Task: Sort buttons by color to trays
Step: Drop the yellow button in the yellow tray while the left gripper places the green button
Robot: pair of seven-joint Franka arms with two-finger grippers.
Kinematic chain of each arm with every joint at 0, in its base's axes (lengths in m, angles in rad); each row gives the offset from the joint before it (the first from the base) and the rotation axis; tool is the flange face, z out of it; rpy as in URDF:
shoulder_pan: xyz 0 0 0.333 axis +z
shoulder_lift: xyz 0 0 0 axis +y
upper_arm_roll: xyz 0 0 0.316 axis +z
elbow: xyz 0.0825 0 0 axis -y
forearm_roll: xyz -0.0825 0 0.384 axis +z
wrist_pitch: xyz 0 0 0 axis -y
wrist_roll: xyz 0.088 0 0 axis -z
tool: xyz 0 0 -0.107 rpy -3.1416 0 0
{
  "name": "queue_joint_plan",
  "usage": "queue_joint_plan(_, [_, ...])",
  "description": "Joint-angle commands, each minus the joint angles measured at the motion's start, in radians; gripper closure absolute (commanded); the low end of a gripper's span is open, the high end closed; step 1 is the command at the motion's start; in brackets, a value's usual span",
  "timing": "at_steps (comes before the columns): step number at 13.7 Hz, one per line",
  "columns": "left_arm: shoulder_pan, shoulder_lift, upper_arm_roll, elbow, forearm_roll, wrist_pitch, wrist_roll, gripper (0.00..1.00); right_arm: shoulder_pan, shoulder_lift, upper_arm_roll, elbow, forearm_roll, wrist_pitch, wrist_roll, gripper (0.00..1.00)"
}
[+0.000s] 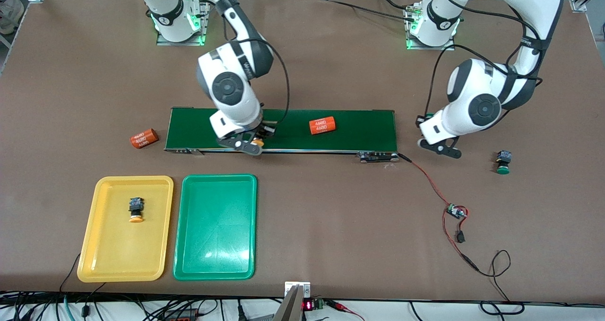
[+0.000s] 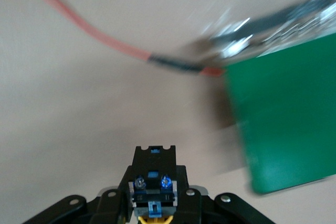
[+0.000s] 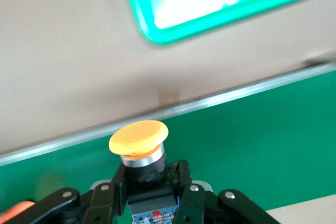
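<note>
My right gripper [image 1: 246, 143] is shut on a yellow-orange-capped button [image 3: 138, 137] and holds it just over the near edge of the conveyor belt [image 1: 293, 143]. My left gripper [image 1: 439, 145] is shut on a black-and-blue button [image 2: 152, 190] over bare table beside the belt's end; its cap is hidden. A yellow-orange button [image 1: 136, 210] lies in the yellow tray [image 1: 94, 236]. The green tray [image 1: 215, 226] beside it holds nothing and also shows in the right wrist view [image 3: 210, 3]. A green-capped button [image 1: 503, 162] stands on the table toward the left arm's end.
One orange cylinder [image 1: 322, 125] lies on the belt, another [image 1: 144, 138] on the table beside the belt toward the right arm's end. A red wire [image 1: 427, 179] runs from the belt's motor to a small circuit board [image 1: 456, 212].
</note>
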State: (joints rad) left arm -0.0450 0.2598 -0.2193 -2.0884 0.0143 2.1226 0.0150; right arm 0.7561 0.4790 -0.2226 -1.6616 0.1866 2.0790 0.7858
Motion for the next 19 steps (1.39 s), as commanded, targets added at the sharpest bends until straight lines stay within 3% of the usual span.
queue_joint_plan(1, [-0.027, 0.058, -0.072, 0.115, -0.022, -0.03, -0.143, 0.82, -0.116, 0.023, -0.011, 0.08, -0.028, -0.05, -0.064, 1.0])
queue_joint_plan(4, [-0.038, 0.123, -0.152, 0.134, -0.039, 0.012, -0.314, 0.81, -0.294, 0.11, -0.014, 0.133, -0.065, -0.036, -0.286, 1.0])
queue_joint_plan(8, [-0.071, 0.167, -0.16, 0.122, -0.144, 0.094, -0.329, 0.74, -0.545, 0.19, -0.012, 0.161, -0.107, -0.025, -0.722, 1.0])
queue_joint_plan(10, [-0.072, 0.161, -0.16, 0.114, -0.146, 0.091, -0.317, 0.0, -0.61, 0.223, -0.014, 0.163, -0.113, 0.063, -0.926, 1.0])
queue_joint_plan(12, [-0.07, 0.126, -0.16, 0.114, -0.146, 0.083, -0.325, 0.0, -0.69, 0.24, -0.009, 0.163, -0.104, 0.114, -1.098, 1.0])
queue_joint_plan(17, [0.011, -0.043, -0.137, 0.123, -0.134, -0.073, -0.317, 0.0, -0.69, 0.305, -0.004, 0.175, -0.101, 0.248, -1.152, 1.0])
queue_joint_plan(19, [0.016, -0.083, -0.065, 0.117, -0.128, -0.085, -0.317, 0.0, -0.696, 0.331, 0.008, 0.21, -0.098, 0.253, -1.192, 1.0])
